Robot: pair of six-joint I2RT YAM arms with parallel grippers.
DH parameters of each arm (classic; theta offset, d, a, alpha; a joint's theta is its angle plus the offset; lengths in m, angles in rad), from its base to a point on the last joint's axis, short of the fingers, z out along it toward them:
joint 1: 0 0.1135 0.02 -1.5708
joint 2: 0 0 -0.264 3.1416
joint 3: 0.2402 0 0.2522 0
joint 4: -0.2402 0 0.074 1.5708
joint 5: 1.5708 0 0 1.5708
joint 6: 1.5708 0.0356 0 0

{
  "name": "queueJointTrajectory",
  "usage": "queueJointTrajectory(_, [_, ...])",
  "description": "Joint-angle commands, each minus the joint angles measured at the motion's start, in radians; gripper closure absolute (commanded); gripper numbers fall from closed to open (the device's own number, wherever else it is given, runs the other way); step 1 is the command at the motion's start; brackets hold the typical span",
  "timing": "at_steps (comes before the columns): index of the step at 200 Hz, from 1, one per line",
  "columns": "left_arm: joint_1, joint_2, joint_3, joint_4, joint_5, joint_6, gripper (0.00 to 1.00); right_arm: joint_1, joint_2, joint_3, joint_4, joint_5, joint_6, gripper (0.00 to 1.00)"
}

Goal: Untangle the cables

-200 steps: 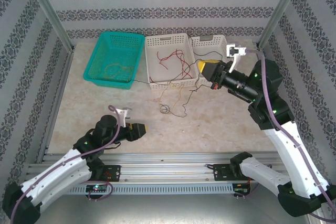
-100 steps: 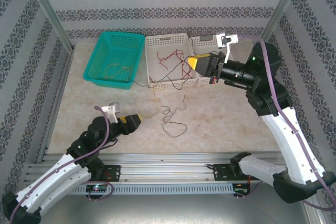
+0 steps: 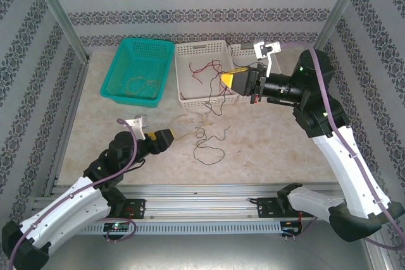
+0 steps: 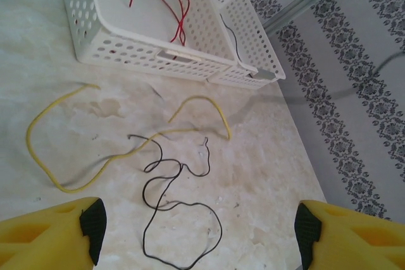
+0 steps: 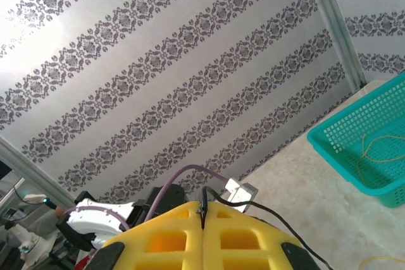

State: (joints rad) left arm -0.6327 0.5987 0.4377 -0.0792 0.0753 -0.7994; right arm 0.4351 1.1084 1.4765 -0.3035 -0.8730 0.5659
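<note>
Cables [image 4: 147, 138] sprawl across the desk [image 4: 278, 175] in my left wrist feed. A yellow cable [image 4: 63, 188] loops wide and crosses a black cable [image 4: 183, 204], which curls into a ring just ahead of my left end effector [image 4: 199, 226]. Its fingers [image 4: 57, 232] stand wide apart, gripping nothing. Beyond them, red cables [image 4: 180, 14] lie inside the white basket [image 4: 126, 45]. From overhead I see a tan cable [image 3: 136, 83] coiled in the teal basket [image 3: 149, 42] just beside it. My right end effector [image 5: 202, 219] hangs raised at the white basket's right wall. It is clamped tight on a black wire [image 5: 278, 227], pinched in the seam between its yellow fingers and trailing off over one of them. From overhead, that wire hangs down toward the desk by the basket's front corner.
</note>
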Motion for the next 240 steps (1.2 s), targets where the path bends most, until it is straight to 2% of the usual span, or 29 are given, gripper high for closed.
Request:
queueJointTrajectory(1, [0.018,-0.028,0.065,-0.033,-0.044,0.052,0.21,0.013,0.013,0.04,0.026,-0.012,-0.009,1.0])
queueJointTrajectory(27, [0.041,-0.07,0.133,-0.132,-0.084,0.091,0.18,0.022,0.058,0.136,0.012,-0.017,-0.006,1.0])
queueJointTrajectory(56, [0.054,-0.034,0.174,-0.176,-0.029,0.099,0.17,0.052,0.104,0.232,0.011,-0.04,0.013,1.0])
queueJointTrajectory(75, [0.054,-0.001,0.144,-0.104,0.057,0.081,0.17,0.082,0.118,0.266,0.007,-0.028,0.006,1.0])
queueJointTrajectory(99, [0.054,0.061,0.079,0.076,0.229,0.043,0.17,0.094,0.141,0.292,0.016,-0.018,0.01,1.0])
queueJointTrajectory(118, [0.054,0.116,0.074,0.11,0.281,0.043,0.18,0.102,0.16,0.324,0.026,-0.003,0.023,1.0])
queueJointTrajectory(148, [0.054,0.082,0.062,0.078,0.248,0.069,0.17,0.122,0.224,0.453,-0.015,0.007,0.015,1.0])
queueJointTrajectory(165, [0.054,0.04,0.079,0.015,0.209,0.096,0.16,0.122,0.299,0.585,-0.069,0.004,0.017,1.0])
queueJointTrajectory(207, [0.056,-0.069,0.152,-0.206,0.101,0.165,0.16,0.117,0.622,1.062,-0.208,-0.04,0.072,1.0])
queueJointTrajectory(226, [0.056,-0.115,0.189,-0.319,0.04,0.191,0.15,0.094,0.736,1.175,-0.075,-0.064,0.223,1.0])
queueJointTrajectory(240, [0.057,-0.134,0.209,-0.387,-0.001,0.199,0.14,0.087,0.852,1.339,-0.095,-0.063,0.258,1.0])
